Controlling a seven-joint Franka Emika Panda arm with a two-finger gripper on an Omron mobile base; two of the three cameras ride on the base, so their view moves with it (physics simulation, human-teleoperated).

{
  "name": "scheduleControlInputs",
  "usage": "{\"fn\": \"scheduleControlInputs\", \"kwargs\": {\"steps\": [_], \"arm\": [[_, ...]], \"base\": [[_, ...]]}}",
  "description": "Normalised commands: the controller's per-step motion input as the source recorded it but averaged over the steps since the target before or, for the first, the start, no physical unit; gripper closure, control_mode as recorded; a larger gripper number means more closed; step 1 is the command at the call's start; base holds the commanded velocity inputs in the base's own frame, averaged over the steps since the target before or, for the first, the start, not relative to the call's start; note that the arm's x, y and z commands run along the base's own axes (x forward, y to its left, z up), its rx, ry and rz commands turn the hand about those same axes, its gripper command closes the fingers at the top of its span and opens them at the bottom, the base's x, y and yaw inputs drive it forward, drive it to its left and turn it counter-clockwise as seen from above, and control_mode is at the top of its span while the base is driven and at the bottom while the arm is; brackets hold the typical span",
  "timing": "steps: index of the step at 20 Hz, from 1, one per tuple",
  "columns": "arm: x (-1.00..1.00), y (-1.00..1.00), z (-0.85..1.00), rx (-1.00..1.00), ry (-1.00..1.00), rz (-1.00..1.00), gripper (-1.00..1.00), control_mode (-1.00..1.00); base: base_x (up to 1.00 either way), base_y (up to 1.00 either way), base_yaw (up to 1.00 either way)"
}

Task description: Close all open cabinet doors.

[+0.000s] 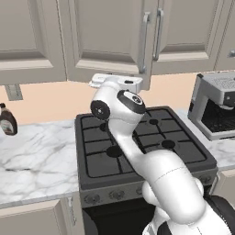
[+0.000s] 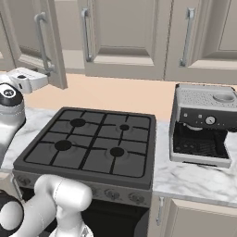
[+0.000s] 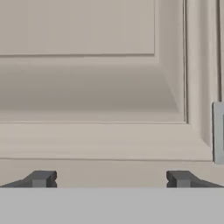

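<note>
Taupe framed-panel cabinet door (image 3: 87, 87) faces the spread, empty hand (image 3: 109, 179).

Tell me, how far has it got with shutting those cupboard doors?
Not finished. One cabinet door above the stove hangs ajar, its edge standing out from the row; the doors beside it look flush already. The gripper is open and faces that door's lower frame from close up, the handle's end at the side of the hand view. What is left is pushing the door home.
</note>
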Motion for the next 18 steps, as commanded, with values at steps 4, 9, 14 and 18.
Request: {"fn": "scheduleControlInputs", "kwargs": {"steps": [4, 9, 14, 18], "arm": [[0.39, -0.35, 0.0, 0.02, 0.0, 0.12, -1.0, -1.0], [0.35, -0.35, 0.0, 0.02, 0.0, 0.12, -1.0, -1.0], [0.28, -0.34, 0.0, 0.01, 0.0, 0.12, -1.0, -1.0], [0.2, -0.27, 0.0, 0.0, 0.0, 0.11, -1.0, -1.0]], "base": [[0.0, 0.0, 0.0], [0.0, 0.0, 0.0], [0.0, 0.0, 0.0], [0.0, 0.0, 0.0]]}}
